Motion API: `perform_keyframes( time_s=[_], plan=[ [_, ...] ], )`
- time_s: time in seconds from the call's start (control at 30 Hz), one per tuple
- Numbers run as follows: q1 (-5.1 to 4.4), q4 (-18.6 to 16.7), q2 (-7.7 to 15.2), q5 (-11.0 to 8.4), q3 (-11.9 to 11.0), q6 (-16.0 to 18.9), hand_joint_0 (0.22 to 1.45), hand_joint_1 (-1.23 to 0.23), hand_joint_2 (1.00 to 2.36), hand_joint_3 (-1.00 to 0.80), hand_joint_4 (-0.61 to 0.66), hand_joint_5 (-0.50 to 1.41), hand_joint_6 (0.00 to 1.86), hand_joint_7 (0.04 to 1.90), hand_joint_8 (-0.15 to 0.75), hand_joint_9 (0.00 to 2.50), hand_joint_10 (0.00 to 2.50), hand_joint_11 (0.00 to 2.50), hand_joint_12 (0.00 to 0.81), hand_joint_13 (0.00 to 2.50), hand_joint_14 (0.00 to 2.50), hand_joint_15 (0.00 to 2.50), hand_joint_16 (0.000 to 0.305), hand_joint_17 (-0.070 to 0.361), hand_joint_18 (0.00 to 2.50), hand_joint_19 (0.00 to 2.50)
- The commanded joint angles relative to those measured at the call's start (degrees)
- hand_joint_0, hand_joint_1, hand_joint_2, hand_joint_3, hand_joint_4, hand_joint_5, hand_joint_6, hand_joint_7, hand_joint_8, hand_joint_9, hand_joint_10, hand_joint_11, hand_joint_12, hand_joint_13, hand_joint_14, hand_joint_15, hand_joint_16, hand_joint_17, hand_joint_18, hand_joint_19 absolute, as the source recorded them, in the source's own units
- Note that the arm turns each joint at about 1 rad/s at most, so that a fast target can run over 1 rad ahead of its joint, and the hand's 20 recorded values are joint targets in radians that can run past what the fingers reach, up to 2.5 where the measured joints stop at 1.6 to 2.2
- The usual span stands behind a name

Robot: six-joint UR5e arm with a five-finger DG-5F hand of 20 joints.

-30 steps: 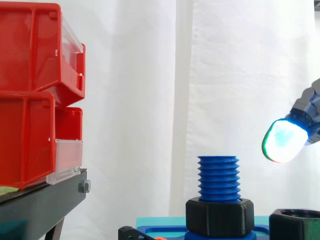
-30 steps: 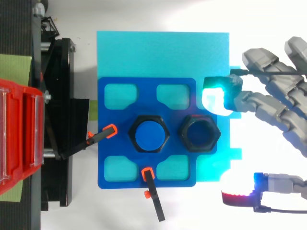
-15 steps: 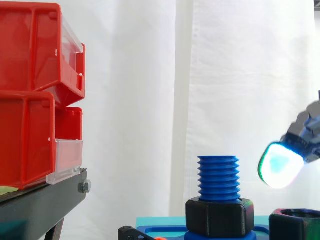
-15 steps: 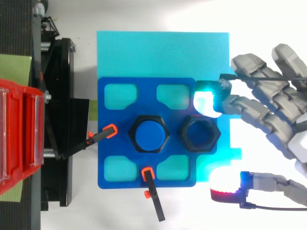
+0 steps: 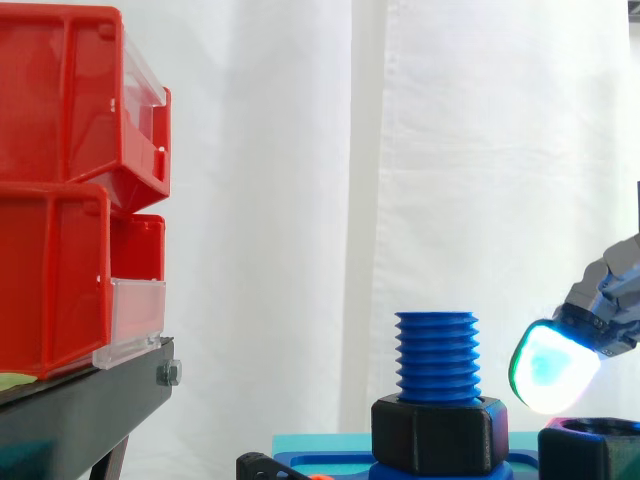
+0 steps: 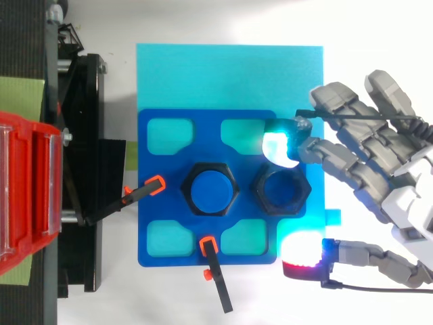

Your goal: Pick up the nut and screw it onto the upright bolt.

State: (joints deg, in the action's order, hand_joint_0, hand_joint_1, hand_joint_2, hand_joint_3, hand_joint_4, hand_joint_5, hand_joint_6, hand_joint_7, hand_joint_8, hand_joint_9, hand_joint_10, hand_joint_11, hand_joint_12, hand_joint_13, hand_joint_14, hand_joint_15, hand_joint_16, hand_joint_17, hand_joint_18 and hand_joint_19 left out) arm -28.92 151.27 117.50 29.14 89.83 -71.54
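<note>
A blue threaded bolt point(image 5: 436, 355) stands upright on the blue plate point(image 6: 159, 247), with a black hex collar point(image 5: 438, 433) round its base. To its right a loose black nut point(image 6: 280, 190) sits on the same plate. My hand point(image 6: 399, 203) hovers over the plate's right side with fingers spread and relaxed. One glowing cyan fingertip point(image 6: 279, 145) hangs just above the nut's far rim, and a red-glowing fingertip point(image 6: 302, 256) lies off the plate's near right corner. Nothing is held. In the side view the cyan fingertip point(image 5: 548, 365) is slightly above the nut point(image 5: 590, 448).
Red bins point(image 5: 75, 185) sit on a black stand point(image 5: 85, 410) to the left. Two black clamps with orange tips point(image 6: 155, 184) point(image 6: 208, 244) hold the plate, which lies on a cyan mat point(image 6: 226, 74).
My hand has moved left and down toward the nut. The cyan fingertip now hangs over the nut's rim and the red one has come closer to the plate's corner.
</note>
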Motion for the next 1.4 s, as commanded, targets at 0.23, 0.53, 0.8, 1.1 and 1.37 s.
perform_keyframes(
  time_s=[0.23,0.53,0.8,1.1,1.37],
  plan=[
    [0.0,-1.1,1.0,-0.23,-0.1,-0.4,0.41,-0.74,1.0,-0.5,0.24,-0.25,0.5,0.69,0.34,0.24,0.0,0.0,0.479,0.14,0.0,0.0,0.073,0.165,0.08,0.06],
    [0.0,-2.1,1.0,-0.58,-0.7,-1.8,0.41,-0.77,1.0,-0.5,0.25,-0.24,0.5,0.69,0.347,0.29,0.0,0.0,0.48,0.19,0.0,0.0,0.073,0.163,0.18,0.04],
    [0.0,-1.8,1.0,-0.67,-0.6,-1.8,0.42,-0.77,1.0,-0.5,0.26,-0.24,0.5,0.73,0.344,0.32,0.0,0.0,0.474,0.22,0.0,0.0,0.071,0.16,0.22,0.04],
    [0.09,0.3,1.0,-0.67,-0.7,-1.7,0.42,-0.77,1.0,-0.5,0.28,-0.24,0.5,0.78,0.349,0.35,0.0,0.0,0.474,0.25,0.0,0.0,0.07,0.158,0.27,0.05],
    [0.18,0.4,1.0,-0.67,-0.7,-1.7,0.43,-0.77,1.0,-0.5,0.31,-0.24,0.5,0.85,0.351,0.37,0.0,0.01,0.479,0.28,0.0,0.0,0.07,0.156,0.3,0.07]
  ],
)
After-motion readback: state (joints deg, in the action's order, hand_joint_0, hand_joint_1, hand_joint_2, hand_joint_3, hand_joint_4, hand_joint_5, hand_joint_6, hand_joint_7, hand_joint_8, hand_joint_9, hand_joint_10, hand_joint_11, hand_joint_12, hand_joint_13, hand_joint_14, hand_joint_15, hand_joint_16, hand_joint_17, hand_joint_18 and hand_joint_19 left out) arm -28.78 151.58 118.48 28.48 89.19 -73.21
